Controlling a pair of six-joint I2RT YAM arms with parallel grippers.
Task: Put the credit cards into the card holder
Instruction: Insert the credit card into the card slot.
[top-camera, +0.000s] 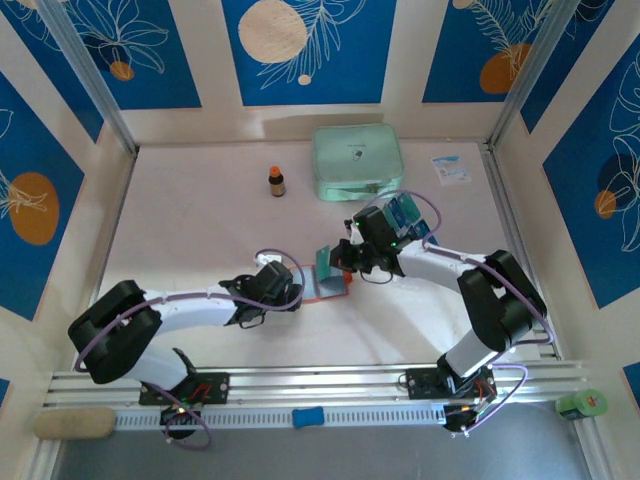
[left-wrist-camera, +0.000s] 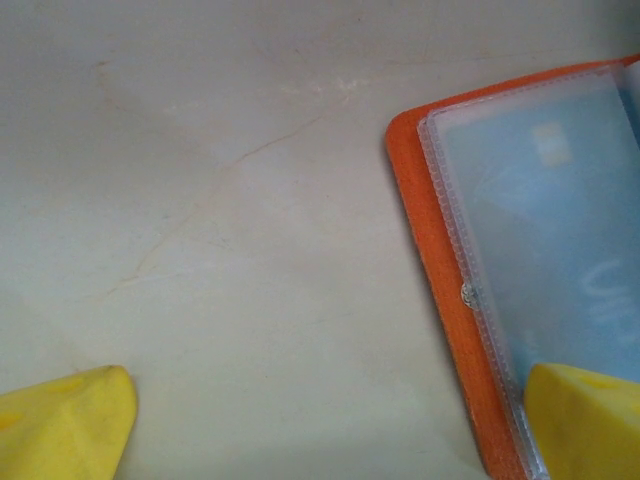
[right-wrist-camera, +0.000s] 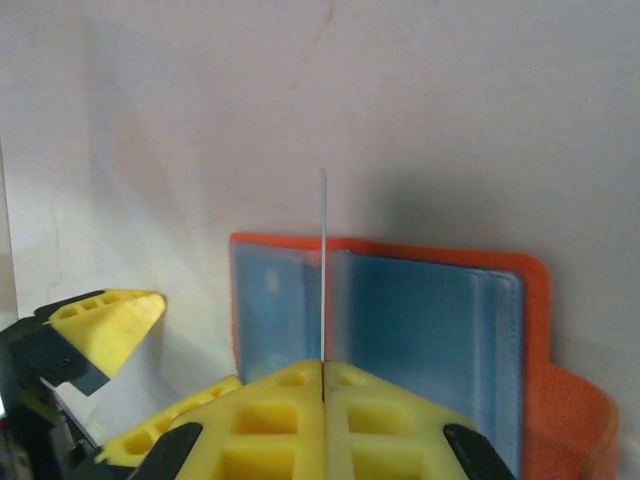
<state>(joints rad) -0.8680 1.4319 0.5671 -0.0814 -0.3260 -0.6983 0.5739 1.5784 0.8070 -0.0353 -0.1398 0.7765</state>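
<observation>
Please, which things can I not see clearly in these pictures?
Top view: the right arm partly covers the stack of credit cards; their number is unclear.
Right wrist view: the card between the right fingers is edge-on; its face is hidden.
Left wrist view: the right edge cuts off the card holder.
Top view: the paper slip's print is too small.

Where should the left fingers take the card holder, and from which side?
Take the card holder by its bare orange border, probably from above on the left arm's side. It lies open and flat, that border sticks out past the clear sleeves, and the right gripper holds a card over the middle.
</observation>
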